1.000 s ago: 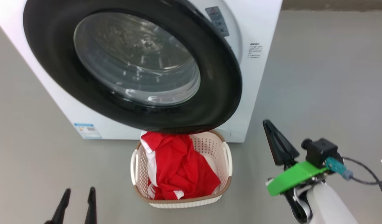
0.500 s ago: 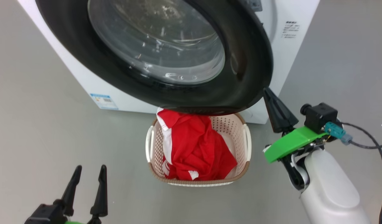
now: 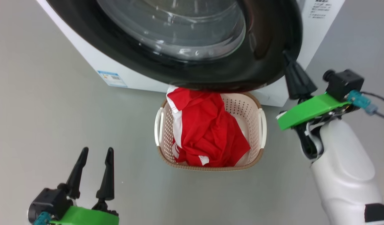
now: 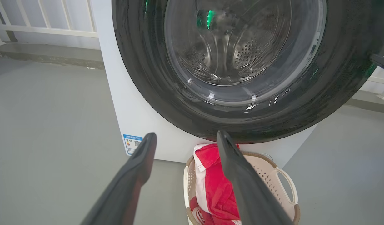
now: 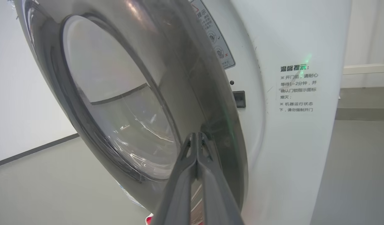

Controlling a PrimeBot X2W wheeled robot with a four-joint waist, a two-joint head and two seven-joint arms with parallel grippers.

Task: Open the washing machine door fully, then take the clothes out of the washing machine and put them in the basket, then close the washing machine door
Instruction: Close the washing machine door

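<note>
The washing machine door (image 3: 210,73), black-rimmed with a glass bowl, stands swung across the front of the white washing machine (image 3: 313,34), with a narrow gap at its right edge in the right wrist view. My right gripper (image 3: 287,54) is shut, its tips against the door's (image 5: 210,93) outer rim at that edge, empty (image 5: 196,135). Red clothes (image 3: 210,134) with white trim lie in the cream basket (image 3: 210,168) on the floor under the door. My left gripper (image 3: 96,151) hovers open and empty at lower left, aimed towards the door (image 4: 241,125), clear of the basket (image 4: 282,178).
Grey floor surrounds the machine and basket. A blue label (image 3: 112,78) sits low on the machine's front. A latch slot (image 5: 238,99) and printed notices show on the front panel behind the door. A white railing (image 4: 45,29) runs behind the machine.
The head camera has shifted, so the whole picture has slid up and right. My shut right gripper has moved across to the door's right rim. The left gripper stays open.
</note>
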